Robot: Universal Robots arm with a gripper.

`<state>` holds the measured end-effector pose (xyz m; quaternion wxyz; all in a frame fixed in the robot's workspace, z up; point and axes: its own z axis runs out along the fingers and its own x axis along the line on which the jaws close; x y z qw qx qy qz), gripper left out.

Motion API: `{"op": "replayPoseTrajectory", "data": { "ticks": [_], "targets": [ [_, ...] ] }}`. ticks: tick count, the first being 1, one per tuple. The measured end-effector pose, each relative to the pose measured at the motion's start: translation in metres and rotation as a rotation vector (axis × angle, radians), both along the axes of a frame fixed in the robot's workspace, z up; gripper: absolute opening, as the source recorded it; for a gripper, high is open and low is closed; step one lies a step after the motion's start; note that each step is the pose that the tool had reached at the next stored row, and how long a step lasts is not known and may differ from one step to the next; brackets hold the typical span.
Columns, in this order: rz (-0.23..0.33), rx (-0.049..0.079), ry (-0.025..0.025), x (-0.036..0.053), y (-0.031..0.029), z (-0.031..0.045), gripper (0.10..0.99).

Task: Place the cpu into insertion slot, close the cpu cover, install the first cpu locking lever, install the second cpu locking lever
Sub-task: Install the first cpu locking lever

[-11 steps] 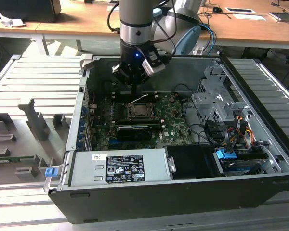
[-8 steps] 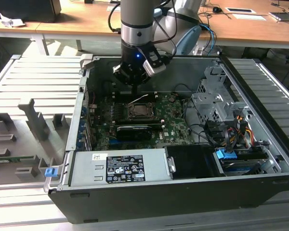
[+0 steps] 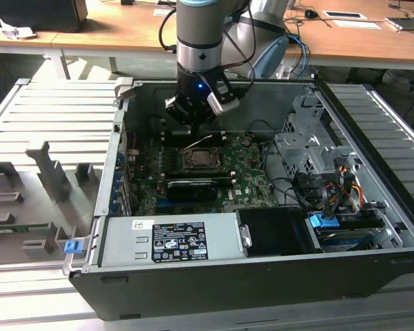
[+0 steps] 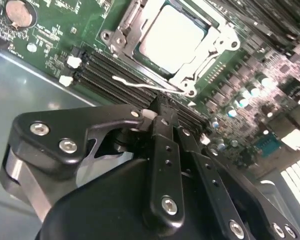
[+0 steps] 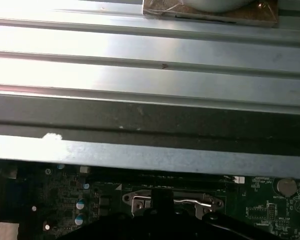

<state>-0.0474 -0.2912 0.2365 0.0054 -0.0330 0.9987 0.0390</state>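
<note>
The gripper (image 4: 160, 107) hangs inside the open computer case (image 3: 214, 283), its fingers drawn together on nothing just beyond the far edge of the socket. The cpu (image 4: 172, 37) already sits in the socket, framed by the cpu cover (image 4: 210, 55); a locking lever (image 4: 145, 86) juts up near the fingertips, apparently unlatched.

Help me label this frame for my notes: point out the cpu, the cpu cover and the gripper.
cpu (image 4: 173, 38): second wrist view, on its pale metal top.
cpu cover (image 4: 216, 49): second wrist view, on the frame's silvery edge beside the chip.
gripper (image 4: 163, 111): second wrist view, at the black fingertips.
</note>
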Motion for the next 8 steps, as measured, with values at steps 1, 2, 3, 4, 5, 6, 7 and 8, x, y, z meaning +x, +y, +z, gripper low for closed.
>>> {"op": "replayPoseTrajectory", "data": {
  "ticks": [1, 2, 3, 4, 5, 6, 7, 8],
  "targets": [
    [0.0, 0.0, 0.0, 0.0021, 0.0, -0.002, 0.106],
    [0.006, 0.0, 0.0, 0.0033, 0.0, -0.0034, 0.106],
    [0.012, 0.0, -0.0001, 0.0038, 0.0, -0.0039, 0.106],
    [0.017, 0.002, -0.0001, 0.006, 0.0001, -0.0049, 0.106],
    [0.018, 0.002, -0.0001, 0.0072, 0.0002, -0.0052, 0.106],
    [0.018, 0.002, 0.0001, 0.0091, 0.0004, -0.0059, 0.106],
    [0.018, 0.003, 0.0002, 0.0115, 0.0009, -0.0069, 0.106],
    [0.018, 0.003, 0.0, 0.0121, 0.0012, -0.0078, 0.106]
  ]
}}
